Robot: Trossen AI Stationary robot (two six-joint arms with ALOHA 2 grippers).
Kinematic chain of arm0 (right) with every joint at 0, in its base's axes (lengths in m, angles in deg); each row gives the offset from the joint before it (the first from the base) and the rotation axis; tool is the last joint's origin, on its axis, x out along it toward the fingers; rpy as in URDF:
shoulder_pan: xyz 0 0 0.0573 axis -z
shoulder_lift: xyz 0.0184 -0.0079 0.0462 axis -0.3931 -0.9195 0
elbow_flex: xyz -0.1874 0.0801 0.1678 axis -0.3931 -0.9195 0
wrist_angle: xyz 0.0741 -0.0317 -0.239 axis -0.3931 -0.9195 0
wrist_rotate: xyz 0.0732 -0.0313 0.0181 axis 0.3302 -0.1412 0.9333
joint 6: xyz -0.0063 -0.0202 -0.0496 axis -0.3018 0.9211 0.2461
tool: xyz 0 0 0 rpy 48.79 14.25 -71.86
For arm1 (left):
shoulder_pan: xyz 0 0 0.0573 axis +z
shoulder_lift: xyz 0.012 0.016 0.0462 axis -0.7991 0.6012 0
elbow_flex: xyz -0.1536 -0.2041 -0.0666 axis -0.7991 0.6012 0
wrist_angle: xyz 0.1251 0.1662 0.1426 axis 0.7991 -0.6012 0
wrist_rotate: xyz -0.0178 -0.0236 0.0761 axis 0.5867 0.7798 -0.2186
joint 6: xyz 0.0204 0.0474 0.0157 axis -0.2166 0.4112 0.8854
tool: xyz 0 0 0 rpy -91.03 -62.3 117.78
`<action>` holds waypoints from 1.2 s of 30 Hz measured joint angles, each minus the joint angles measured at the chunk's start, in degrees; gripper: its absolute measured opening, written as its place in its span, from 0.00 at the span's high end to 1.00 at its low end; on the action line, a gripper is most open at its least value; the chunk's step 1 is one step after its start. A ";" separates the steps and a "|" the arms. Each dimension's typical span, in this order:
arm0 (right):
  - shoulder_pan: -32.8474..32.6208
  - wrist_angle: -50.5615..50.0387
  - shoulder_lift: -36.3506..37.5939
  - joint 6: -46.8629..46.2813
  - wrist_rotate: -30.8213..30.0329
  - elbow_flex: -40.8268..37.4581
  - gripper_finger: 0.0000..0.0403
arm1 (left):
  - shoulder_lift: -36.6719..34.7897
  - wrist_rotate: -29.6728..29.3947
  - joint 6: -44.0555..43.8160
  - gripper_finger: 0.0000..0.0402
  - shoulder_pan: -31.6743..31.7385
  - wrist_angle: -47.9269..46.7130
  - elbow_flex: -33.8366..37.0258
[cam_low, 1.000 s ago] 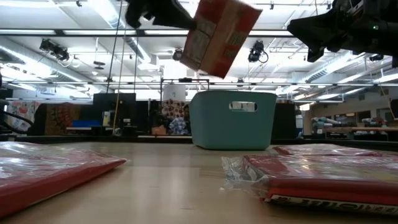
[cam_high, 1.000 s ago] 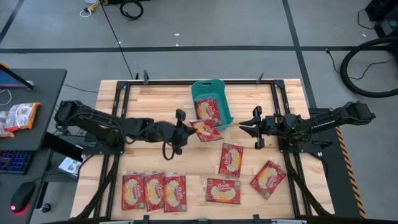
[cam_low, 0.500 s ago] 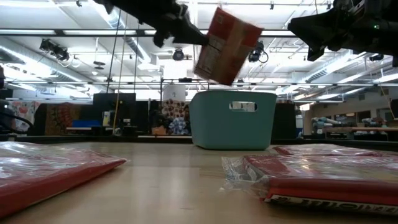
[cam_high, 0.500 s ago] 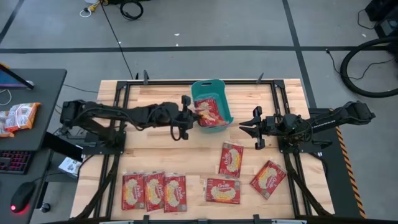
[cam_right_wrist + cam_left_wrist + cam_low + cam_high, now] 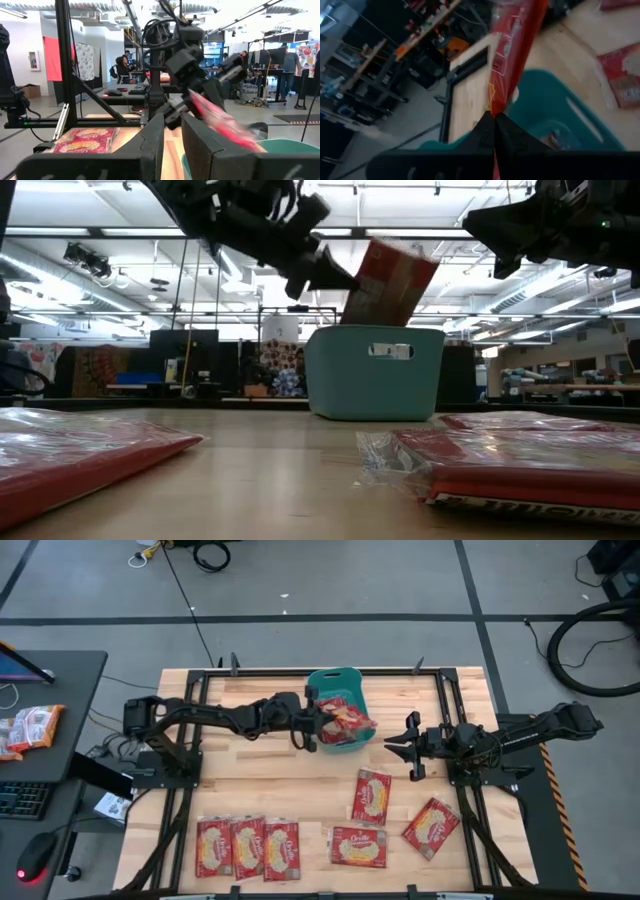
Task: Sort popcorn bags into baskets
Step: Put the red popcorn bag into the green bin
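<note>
Left pincer (image 5: 313, 723) clamped on bag (image 5: 348, 720), held above tub (image 5: 352, 679) at upper centre of frame. Right pincer (image 5: 396, 741) slightly apart, empty, idle right of tub. Risk: bag tilted, overhanging right wall; release could snag rim, spill onto table (image 5: 250, 795).

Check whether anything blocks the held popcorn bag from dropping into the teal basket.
Nothing visible does. The left gripper, shut on the popcorn bag, holds it directly over the teal basket, whose top is open. Another bag already lies inside but leaves room. The right gripper waits off to the side.
</note>
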 joint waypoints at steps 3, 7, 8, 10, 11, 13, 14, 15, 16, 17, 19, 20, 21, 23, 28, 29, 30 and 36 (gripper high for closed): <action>-0.03 -0.16 0.00 -0.02 0.53 0.00 0.82 | 0.79 0.58 -0.11 1.00 1.41 1.69 0.81; -0.04 -0.23 0.00 0.00 0.64 0.00 0.82 | 1.24 2.21 -1.19 1.00 3.18 3.76 2.15; -0.04 -0.21 0.00 0.00 0.64 0.00 0.82 | 1.23 2.82 -1.45 1.00 3.62 4.85 2.73; -0.04 -0.23 0.00 0.00 0.64 0.00 0.82 | 1.23 3.34 -2.35 1.00 4.50 7.61 4.02; -0.04 -0.23 0.00 0.00 0.64 0.00 0.82 | 1.23 3.57 -2.94 1.00 4.89 9.05 4.78; -0.04 -0.21 0.00 0.00 0.64 0.00 0.82 | 1.23 5.06 -4.23 1.00 5.76 11.08 5.92; -0.04 -0.21 0.00 0.00 0.64 0.00 0.82 | 1.26 5.77 -4.73 1.00 6.11 11.77 6.32; -0.04 -0.23 0.00 0.00 0.64 0.00 0.82 | 1.77 5.94 -5.47 1.00 6.36 12.69 6.54; -0.04 -0.21 0.00 0.00 0.64 0.00 0.82 | 2.10 6.00 -6.07 1.00 6.60 13.55 6.94; -0.04 -0.23 0.00 0.00 0.64 0.00 0.82 | 2.12 5.99 -6.49 1.00 6.87 13.90 7.75; -0.02 -0.23 0.00 0.00 0.62 0.00 0.82 | 3.10 6.16 -7.51 1.00 7.28 17.42 8.67; -0.02 -0.21 0.00 0.00 0.63 0.00 0.82 | 3.19 6.29 -8.20 1.00 7.56 19.05 9.46; -0.01 -0.16 0.00 -0.01 0.62 0.00 0.82 | 3.40 6.40 -9.14 1.00 7.82 20.40 9.92; 0.02 -0.19 -0.04 -0.02 0.62 0.00 0.82 | 3.83 7.26 -10.72 1.00 8.58 23.01 10.70; 0.01 -0.17 -0.10 -0.02 0.62 0.00 0.82 | 3.83 7.73 -13.56 1.00 10.28 26.34 12.82; 0.02 -0.16 -0.09 -0.02 0.62 0.00 0.82 | 3.83 8.16 -14.40 1.00 10.78 27.26 13.21; 0.00 -0.15 -0.10 -0.02 0.62 0.00 0.82 | 3.83 9.19 -15.22 1.00 11.38 27.98 13.40; 0.00 0.27 -0.09 -0.02 0.62 0.00 0.82 | 3.78 15.34 -21.08 1.00 15.66 27.87 13.51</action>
